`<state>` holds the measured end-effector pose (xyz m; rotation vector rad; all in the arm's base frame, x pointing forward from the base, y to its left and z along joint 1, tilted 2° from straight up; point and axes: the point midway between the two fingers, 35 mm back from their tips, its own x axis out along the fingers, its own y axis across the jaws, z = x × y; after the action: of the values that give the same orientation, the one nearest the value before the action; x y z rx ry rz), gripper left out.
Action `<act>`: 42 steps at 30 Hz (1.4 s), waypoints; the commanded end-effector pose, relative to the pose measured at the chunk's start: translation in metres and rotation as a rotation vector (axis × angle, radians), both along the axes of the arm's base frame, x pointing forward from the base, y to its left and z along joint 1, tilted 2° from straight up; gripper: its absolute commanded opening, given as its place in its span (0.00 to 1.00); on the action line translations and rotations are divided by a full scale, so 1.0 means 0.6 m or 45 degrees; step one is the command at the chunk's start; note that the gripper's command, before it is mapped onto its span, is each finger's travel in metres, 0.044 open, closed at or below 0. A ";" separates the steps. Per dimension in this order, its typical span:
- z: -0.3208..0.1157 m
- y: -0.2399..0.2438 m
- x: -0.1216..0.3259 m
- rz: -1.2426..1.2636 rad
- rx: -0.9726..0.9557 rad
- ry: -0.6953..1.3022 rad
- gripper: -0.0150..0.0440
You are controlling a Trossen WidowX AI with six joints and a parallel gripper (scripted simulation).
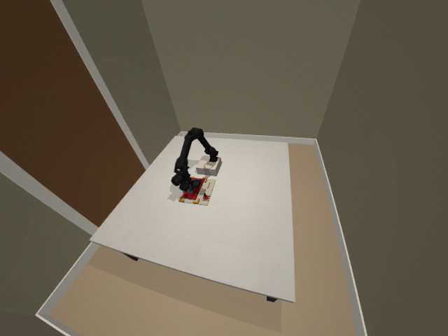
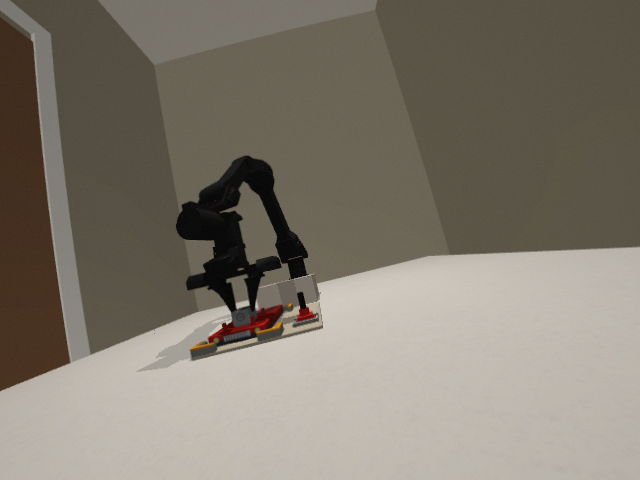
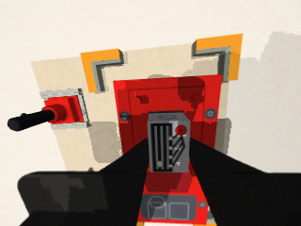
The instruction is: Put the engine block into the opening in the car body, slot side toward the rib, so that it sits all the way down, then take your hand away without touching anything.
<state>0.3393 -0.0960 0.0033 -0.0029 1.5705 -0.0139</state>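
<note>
My gripper (image 3: 167, 142) (image 2: 242, 308) (image 1: 189, 187) is shut on the grey engine block (image 3: 167, 141) (image 2: 242, 316). The block has dark slots and a red dot on its top face. It sits low over the red car body (image 3: 136, 101) (image 2: 268, 315) (image 1: 194, 179), at or in the body's opening; how deep it sits cannot be told. The car body lies on a beige base board (image 3: 56, 80) (image 2: 310, 324) (image 1: 210, 187) with orange corner markers (image 3: 101, 61). The rib is hidden.
A red socket with a black lever (image 3: 33, 119) (image 2: 302, 310) (image 1: 205, 197) stands on the board beside the car body. A pale block (image 1: 208, 165) (image 2: 299, 286) holds the arm's base behind the board. The white table (image 1: 217, 234) extends all around.
</note>
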 end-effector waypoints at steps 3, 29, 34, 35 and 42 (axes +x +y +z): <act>-0.004 -0.001 -0.001 0.002 -0.004 0.003 0.52; -0.006 0.000 0.000 0.001 0.000 0.000 1.00; -0.006 0.000 0.000 0.001 0.000 0.000 1.00; -0.006 0.000 0.000 0.001 0.000 0.000 1.00; 0.017 0.001 -0.001 0.006 -0.004 0.003 1.00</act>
<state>0.3385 -0.0951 0.0100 -0.0038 1.5740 -0.0107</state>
